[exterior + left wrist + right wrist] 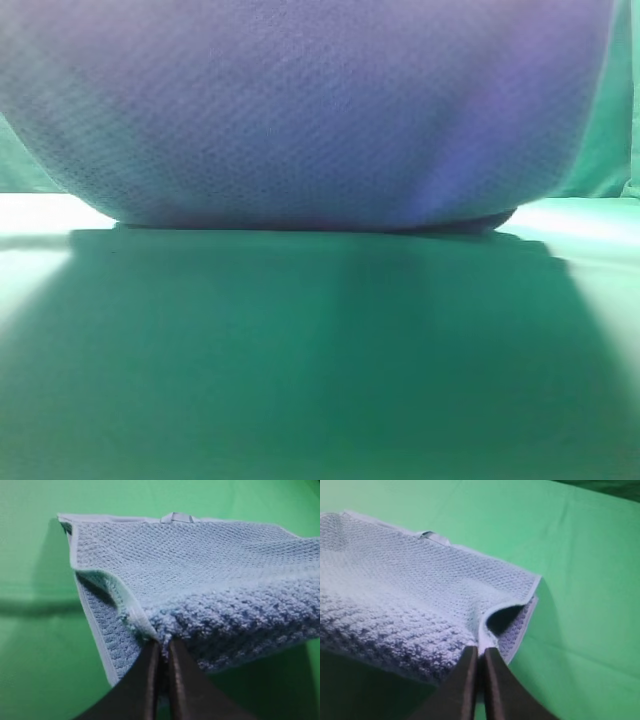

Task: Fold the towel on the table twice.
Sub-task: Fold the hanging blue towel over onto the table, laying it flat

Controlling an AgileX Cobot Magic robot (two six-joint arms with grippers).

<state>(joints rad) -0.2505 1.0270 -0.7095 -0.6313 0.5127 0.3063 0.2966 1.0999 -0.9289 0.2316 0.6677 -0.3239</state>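
Dark, smooth fingers come first in each wrist view: our left gripper (161,647) is pinched tight on a thick fold of the towel (210,575), and our right gripper (481,652) is clamped the same way on the opposite side. Just beyond each pair of fingertips we see two layers of waffle-textured blue cloth meeting at a pale hem, the upper layer curling over the lower one, so we judge that we hold doubled cloth rather than a single edge. Farther out, the towel sags away from us toward the table (35,645), and at its far hem a small tag (176,517) sticks up; the right wrist view shows the same tag (434,536) on the distant edge.

In the high view the towel (300,110) fills the upper half close to the lens, hanging in a broad curve whose lower edge meets the table (320,380), with a wide shadow cast toward us.

As far as we can judge, a fold is under way, with the cloth lifted between both arms. Whether this is the first or second fold, we cannot tell. Laying it flat and releasing remain.
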